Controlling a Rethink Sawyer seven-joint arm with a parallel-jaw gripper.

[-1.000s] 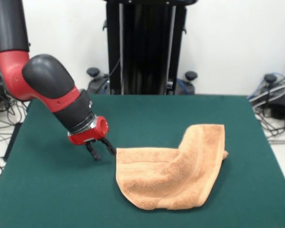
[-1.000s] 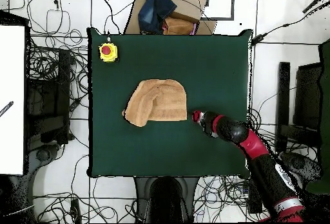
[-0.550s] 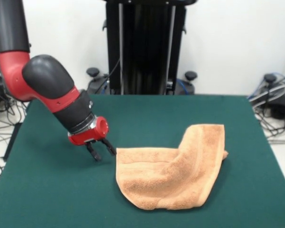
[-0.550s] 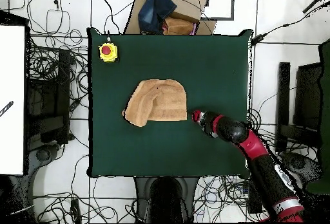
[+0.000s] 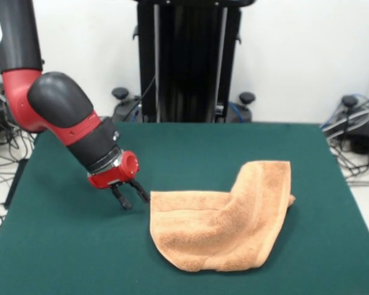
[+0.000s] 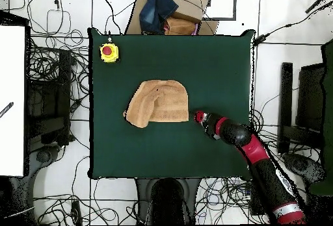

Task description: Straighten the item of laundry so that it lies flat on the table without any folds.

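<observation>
Almost nothing has been moved; only the red and black arm [image 5: 61, 117] is shifted a tiny bit. Its gripper [image 5: 131, 197] is spread open, just beside the fluffy orange towel [image 5: 224, 218], lumpy and folded over, low on the soft green table [image 5: 190, 147].

From my station: arm [image 5: 61, 117] slants down across one side edge of the table, red wrist tilted, gripper [image 5: 131, 196] low over the top with its two dark fingers [image 5: 121, 200] spread apart, gripping nothing
</observation>
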